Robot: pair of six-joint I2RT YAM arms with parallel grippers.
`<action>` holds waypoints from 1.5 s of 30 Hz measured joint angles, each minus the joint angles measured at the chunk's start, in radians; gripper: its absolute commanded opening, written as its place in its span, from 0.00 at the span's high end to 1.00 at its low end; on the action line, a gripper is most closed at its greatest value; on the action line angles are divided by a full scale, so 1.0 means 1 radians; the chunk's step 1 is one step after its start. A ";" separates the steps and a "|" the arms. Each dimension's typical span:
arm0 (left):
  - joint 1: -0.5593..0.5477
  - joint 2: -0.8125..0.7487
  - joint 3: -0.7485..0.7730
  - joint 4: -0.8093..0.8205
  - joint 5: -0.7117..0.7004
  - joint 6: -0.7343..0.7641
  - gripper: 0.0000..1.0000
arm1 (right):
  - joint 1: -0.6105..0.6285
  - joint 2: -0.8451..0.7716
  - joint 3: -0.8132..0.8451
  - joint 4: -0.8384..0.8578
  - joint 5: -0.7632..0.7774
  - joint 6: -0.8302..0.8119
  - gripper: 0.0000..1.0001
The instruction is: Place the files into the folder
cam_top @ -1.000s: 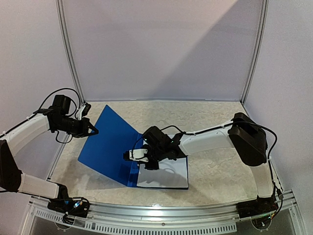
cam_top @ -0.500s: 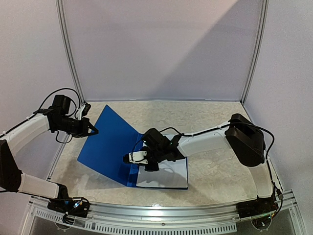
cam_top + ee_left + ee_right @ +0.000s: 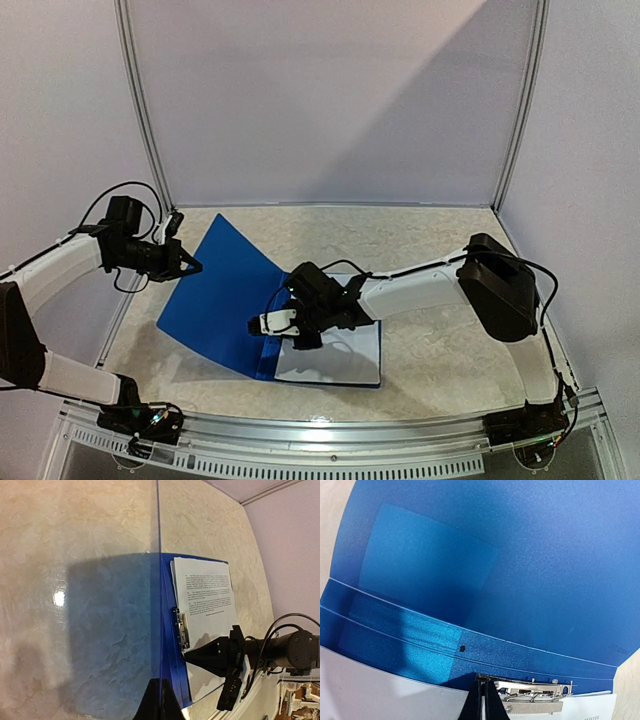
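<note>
Lying inside open folder (image 3: 262,362), files (image 3: 335,355); left fingers (image 3: 148,705) pinch its cover (image 3: 215,295); right fingers (image 3: 474,707) closed.

The top external camera looks down from high above the near edge onto the whole mottled beige tabletop (image 3: 440,350) and the open royal-blue folder (image 3: 215,300). The left wrist camera sights rightward along the folder's raised cover edge at medium range. The right wrist camera sits very close to the inner spine, and both wrist views share the silver metal clip (image 3: 532,700).
</note>
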 measured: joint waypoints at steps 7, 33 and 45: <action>0.006 0.035 -0.009 0.047 0.064 -0.068 1.00 | 0.008 -0.002 0.010 -0.006 0.026 0.002 1.00; 0.009 0.035 -0.009 0.067 0.096 -0.084 1.00 | 0.009 0.015 0.034 -0.010 0.050 0.035 0.86; 0.009 0.035 -0.009 0.066 0.089 -0.073 1.00 | 0.009 0.013 0.037 -0.024 0.050 0.029 0.80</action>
